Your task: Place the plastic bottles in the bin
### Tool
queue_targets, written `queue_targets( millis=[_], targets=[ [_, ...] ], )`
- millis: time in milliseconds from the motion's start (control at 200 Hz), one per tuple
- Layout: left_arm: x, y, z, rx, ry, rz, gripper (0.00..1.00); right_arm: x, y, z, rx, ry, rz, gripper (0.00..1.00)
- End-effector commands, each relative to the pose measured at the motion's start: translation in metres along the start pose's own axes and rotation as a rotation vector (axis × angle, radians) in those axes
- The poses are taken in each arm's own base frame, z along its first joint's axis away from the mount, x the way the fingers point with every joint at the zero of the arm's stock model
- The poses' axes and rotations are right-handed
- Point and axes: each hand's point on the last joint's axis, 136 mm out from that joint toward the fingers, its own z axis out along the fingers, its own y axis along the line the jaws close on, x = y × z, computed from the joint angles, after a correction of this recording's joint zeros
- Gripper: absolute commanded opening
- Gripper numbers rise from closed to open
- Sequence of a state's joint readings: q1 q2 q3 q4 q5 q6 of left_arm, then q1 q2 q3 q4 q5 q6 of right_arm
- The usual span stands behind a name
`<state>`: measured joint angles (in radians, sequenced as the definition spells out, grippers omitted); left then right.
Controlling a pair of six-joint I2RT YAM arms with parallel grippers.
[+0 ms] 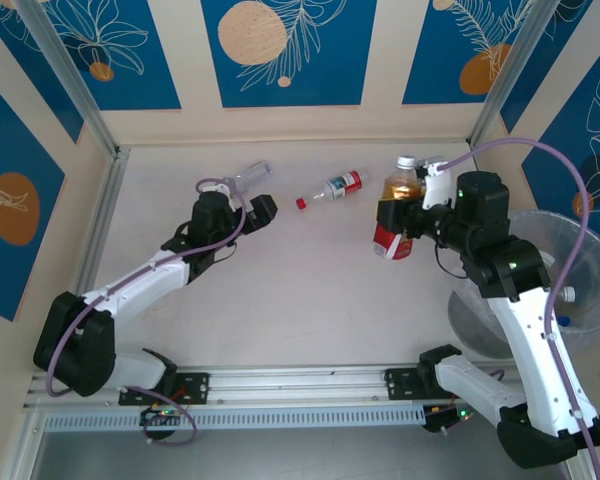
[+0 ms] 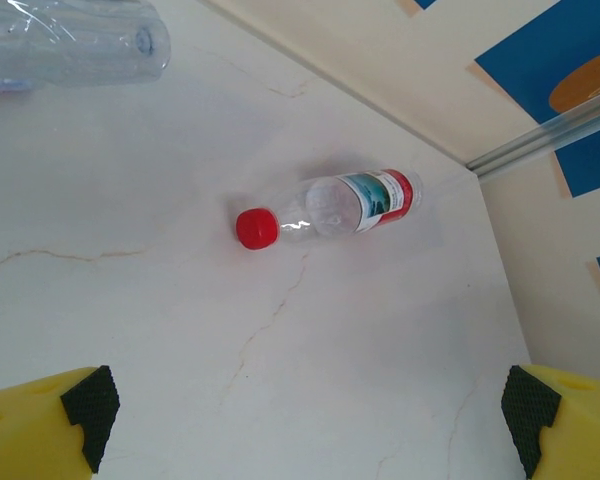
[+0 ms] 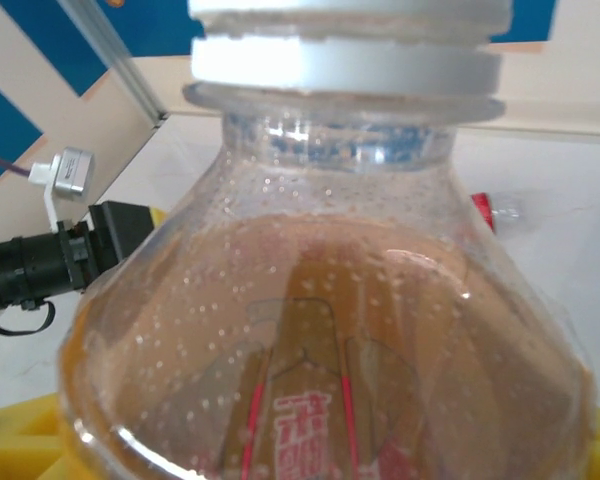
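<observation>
Likely robot lab cell: aluminium frame (image 1: 75, 85), printed wall panels (image 1: 320, 60) (blue, orange).

Your right hand (image 1: 404, 222) grips the amber-liquid plastic bottle (image 1: 394, 212) at about 1 o'clock well above the bench. It has a white cap, a red label low on its body, and droplets fogging the clear shoulder. The cap points towards 12 o'clock.

At 12 o'clock you have the small clear plastic bottle with a red cap (image 2: 332, 206). It lies on its side with its red-and-teal label at the base end and its cap aimed at 8 o'clock.

At 11 o'clock the clear unlabelled plastic bottle (image 1: 251, 176) also lies on its side.

The round bin lined with a translucent whitish bag (image 1: 500, 322) sits at 4 o'clock, off the bench's right edge. A white-capped clear bottle (image 1: 568, 296) lies inside it.
</observation>
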<state>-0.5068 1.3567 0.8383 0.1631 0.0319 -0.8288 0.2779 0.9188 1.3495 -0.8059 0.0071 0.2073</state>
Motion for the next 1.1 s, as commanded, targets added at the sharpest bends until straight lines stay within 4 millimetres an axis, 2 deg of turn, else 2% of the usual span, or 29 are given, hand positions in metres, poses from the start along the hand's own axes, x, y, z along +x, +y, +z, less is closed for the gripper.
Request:
queue_targets(
  millis=[0, 140, 305, 520, 615, 715, 820, 945, 1095],
  targets=[
    [-0.004, -0.007, 0.005, 0.026, -0.011, -0.006, 0.99, 0.001, -0.011, -0.025, 0.078, 0.015, 0.0, 0.49],
    [-0.003, -0.009, 0.008, 0.037, 0.003, -0.006, 0.99, -0.013, -0.025, -0.054, 0.182, -0.03, -0.016, 0.49],
    [-0.001, -0.005, 0.01, 0.029, 0.01, -0.008, 0.99, -0.023, -0.068, -0.096, 0.469, -0.1, -0.012, 0.52],
    [0.004, -0.003, 0.02, 0.038, 0.039, -0.026, 0.99, -0.016, -0.121, -0.142, 0.848, -0.169, -0.015, 0.52],
    [0.005, -0.005, 0.024, 0.048, 0.055, -0.03, 0.99, -0.021, -0.132, -0.167, 0.981, -0.242, -0.026, 0.51],
    [0.006, -0.006, 0.029, 0.054, 0.07, -0.033, 0.99, -0.031, -0.133, -0.187, 1.045, -0.342, -0.024, 0.5],
    [0.006, -0.006, 0.033, 0.059, 0.076, -0.042, 0.99, -0.038, -0.14, -0.204, 1.15, -0.395, -0.033, 0.5],
    [0.005, -0.005, 0.042, 0.068, 0.094, -0.059, 0.99, -0.048, -0.158, -0.217, 1.353, -0.403, -0.142, 0.5],
    [0.006, -0.01, 0.051, 0.106, 0.138, -0.067, 0.99, -0.031, -0.178, -0.225, 1.435, -0.395, -0.048, 0.5]
  ],
)
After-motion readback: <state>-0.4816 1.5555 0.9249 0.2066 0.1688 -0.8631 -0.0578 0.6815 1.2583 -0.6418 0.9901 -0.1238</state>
